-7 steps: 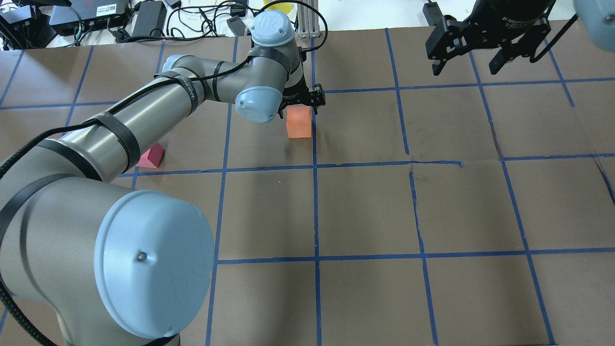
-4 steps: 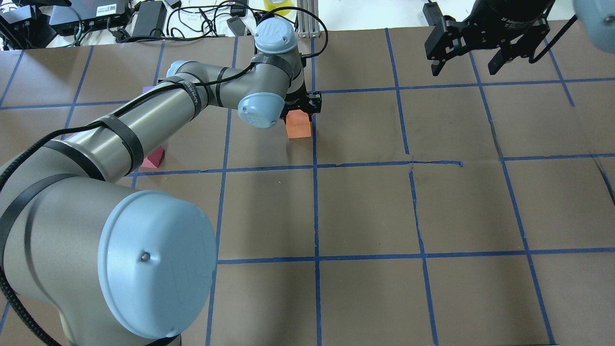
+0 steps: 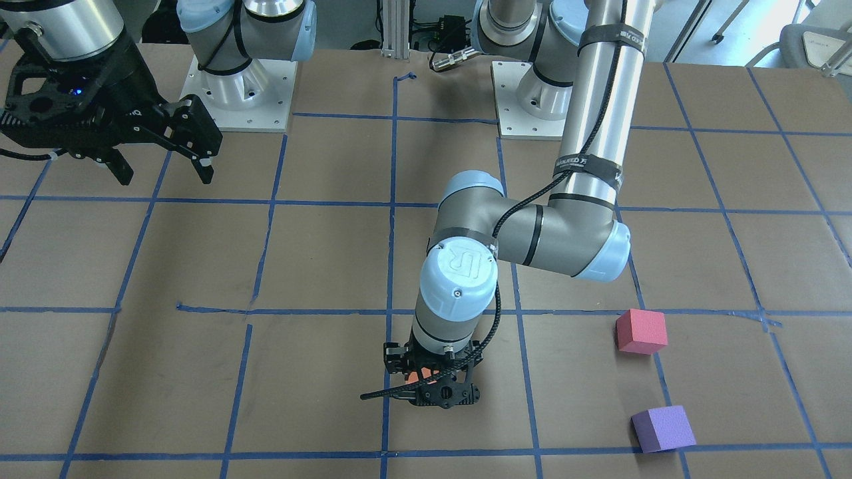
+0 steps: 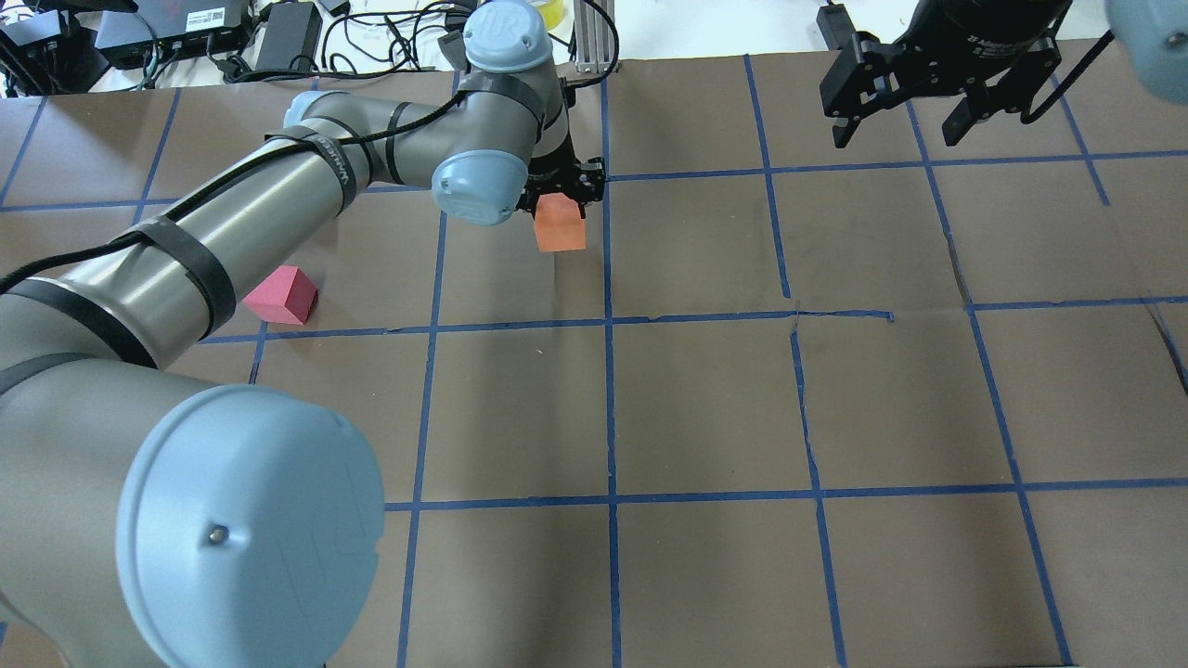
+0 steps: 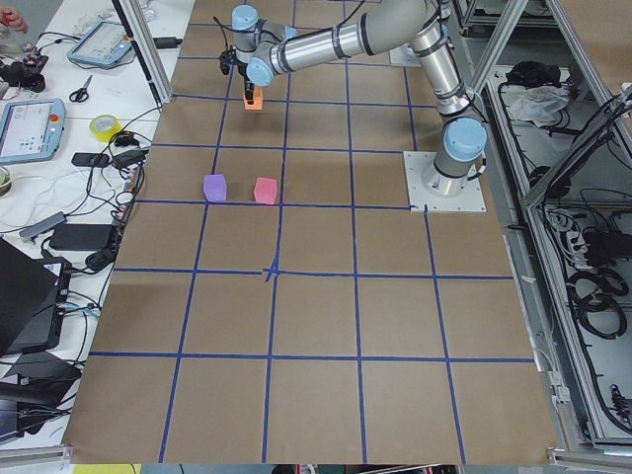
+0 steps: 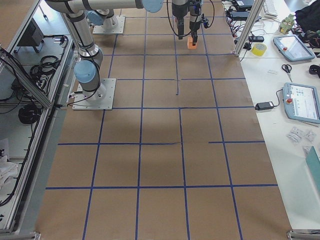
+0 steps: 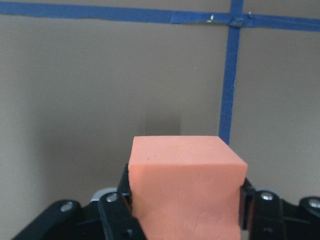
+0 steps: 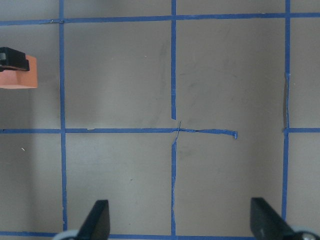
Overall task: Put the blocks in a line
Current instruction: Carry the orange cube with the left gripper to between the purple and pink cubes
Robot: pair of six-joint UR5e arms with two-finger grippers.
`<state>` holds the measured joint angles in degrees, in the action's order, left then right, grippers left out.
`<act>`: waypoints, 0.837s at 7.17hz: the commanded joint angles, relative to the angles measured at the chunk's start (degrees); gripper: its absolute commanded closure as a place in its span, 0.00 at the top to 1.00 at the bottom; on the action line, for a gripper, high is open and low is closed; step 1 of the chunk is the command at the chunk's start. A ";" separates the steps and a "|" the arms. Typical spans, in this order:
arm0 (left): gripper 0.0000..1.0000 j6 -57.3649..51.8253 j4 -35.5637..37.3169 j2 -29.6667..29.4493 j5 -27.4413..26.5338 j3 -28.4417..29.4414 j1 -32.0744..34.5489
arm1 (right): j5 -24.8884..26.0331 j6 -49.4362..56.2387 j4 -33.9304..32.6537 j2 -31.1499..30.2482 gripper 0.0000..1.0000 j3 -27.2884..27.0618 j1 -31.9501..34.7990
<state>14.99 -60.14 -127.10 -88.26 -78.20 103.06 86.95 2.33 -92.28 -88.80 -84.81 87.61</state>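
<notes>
My left gripper (image 4: 559,197) is shut on the orange block (image 4: 560,228) and holds it a little above the table at the far middle. In the left wrist view the orange block (image 7: 182,172) sits between the two fingers. The front-facing view shows only a sliver of the orange block (image 3: 422,377) under the left gripper (image 3: 432,391). The pinkish-red block (image 4: 281,295) lies on the table to the left, but on the right in the front-facing view (image 3: 640,330). The purple block (image 3: 663,429) lies beyond it, hidden by my arm in the overhead view. My right gripper (image 4: 914,121) is open and empty, high at the far right.
The table (image 4: 705,408) is brown paper with a blue tape grid. Cables and power bricks (image 4: 278,32) lie beyond its far edge. My left arm's elbow and forearm (image 4: 241,213) stretch over the left half. The right wrist view shows the orange block (image 8: 19,79) at its left edge.
My left gripper came down around the orange block, shut on it, and has lifted it a little and carried it left. The arm moved slightly left, which uncovers more of the pinkish-red block.
</notes>
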 commanded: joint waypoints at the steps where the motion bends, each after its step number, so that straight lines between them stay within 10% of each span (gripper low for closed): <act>1: 0.41 -4.88 -3.22 2.55 -0.42 -0.64 -3.47 | 0.06 -0.13 0.00 0.03 1.00 0.00 0.19; 6: 0.38 -21.04 -4.54 5.72 -2.18 -2.92 -16.12 | 0.15 -0.04 0.09 0.21 1.00 -0.09 0.10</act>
<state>-2.96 -64.60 -121.90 -89.96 -80.80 89.28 87.15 2.31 -92.23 -88.52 -84.91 87.68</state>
